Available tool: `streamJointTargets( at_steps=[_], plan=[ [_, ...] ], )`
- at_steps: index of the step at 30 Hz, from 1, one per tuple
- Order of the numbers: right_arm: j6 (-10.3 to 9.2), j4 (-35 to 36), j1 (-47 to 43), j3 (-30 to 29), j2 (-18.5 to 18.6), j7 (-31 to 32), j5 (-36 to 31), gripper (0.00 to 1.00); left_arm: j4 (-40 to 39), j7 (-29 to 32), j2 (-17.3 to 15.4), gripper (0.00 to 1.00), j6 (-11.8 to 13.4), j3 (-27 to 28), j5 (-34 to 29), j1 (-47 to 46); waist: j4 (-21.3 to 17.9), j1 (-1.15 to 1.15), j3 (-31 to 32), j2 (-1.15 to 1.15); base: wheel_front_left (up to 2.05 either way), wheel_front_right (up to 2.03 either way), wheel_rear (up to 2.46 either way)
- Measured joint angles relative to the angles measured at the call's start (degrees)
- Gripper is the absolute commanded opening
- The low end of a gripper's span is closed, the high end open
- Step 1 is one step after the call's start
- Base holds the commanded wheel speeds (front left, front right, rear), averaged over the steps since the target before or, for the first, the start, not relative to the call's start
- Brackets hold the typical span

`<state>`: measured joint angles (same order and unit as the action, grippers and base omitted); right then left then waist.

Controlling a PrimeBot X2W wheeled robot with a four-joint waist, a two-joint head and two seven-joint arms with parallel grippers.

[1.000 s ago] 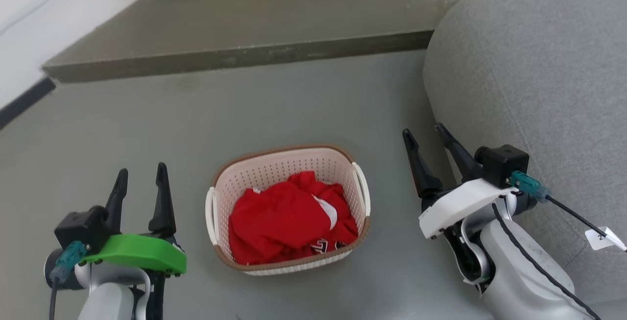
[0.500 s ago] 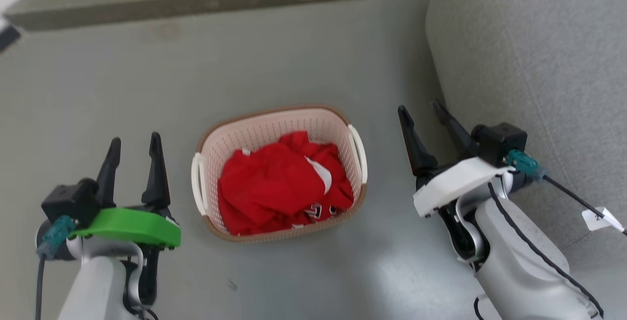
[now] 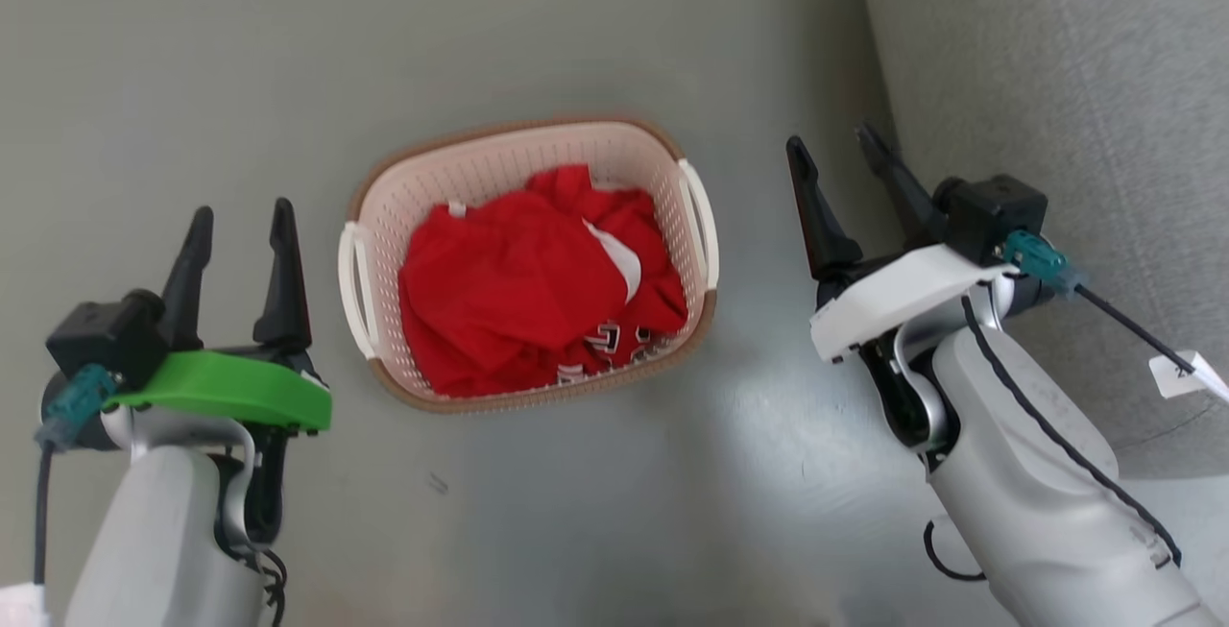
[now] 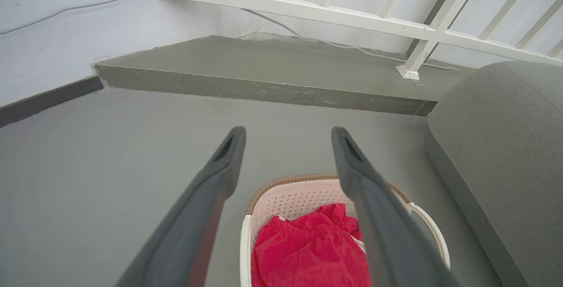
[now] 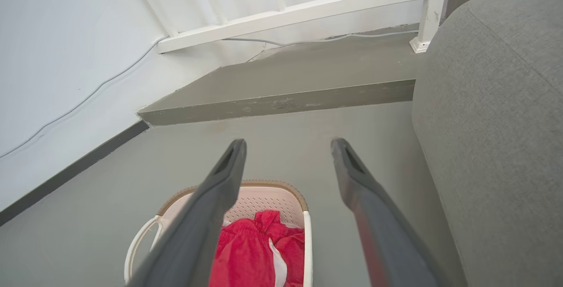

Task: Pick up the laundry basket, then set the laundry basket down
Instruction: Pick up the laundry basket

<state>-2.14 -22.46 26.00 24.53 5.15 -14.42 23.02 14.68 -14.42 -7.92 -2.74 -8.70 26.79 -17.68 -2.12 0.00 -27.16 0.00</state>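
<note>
Left gripper [image 3: 242,212] at lower left, fingers spread apart, holding nothing, near basket's left handle [image 3: 351,274] but apart from it. Laundry basket [image 3: 451,187] upright on grey floor [image 3: 192,60], between both grippers, red clothes [image 3: 509,291] inside. Right gripper [image 3: 831,137] right of basket, fingers spread, empty, not touching right handle [image 3: 699,214]. Grey sofa [image 3: 1056,80] at far right, beside right arm.
</note>
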Motion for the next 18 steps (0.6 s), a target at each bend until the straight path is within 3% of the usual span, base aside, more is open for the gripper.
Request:
streamJointTargets(
  at_steps=[18],
  plan=[
    [0.09, -7.3, 7.8, 0.1, -0.7, 0.0, 0.0, 1.0, 8.3, 1.9, -1.4, 1.0, -1.7, -0.5, 0.2, -7.9, 0.3, 0.01, -11.1, 0.0, 0.0, 0.0, 0.0]
  ],
)
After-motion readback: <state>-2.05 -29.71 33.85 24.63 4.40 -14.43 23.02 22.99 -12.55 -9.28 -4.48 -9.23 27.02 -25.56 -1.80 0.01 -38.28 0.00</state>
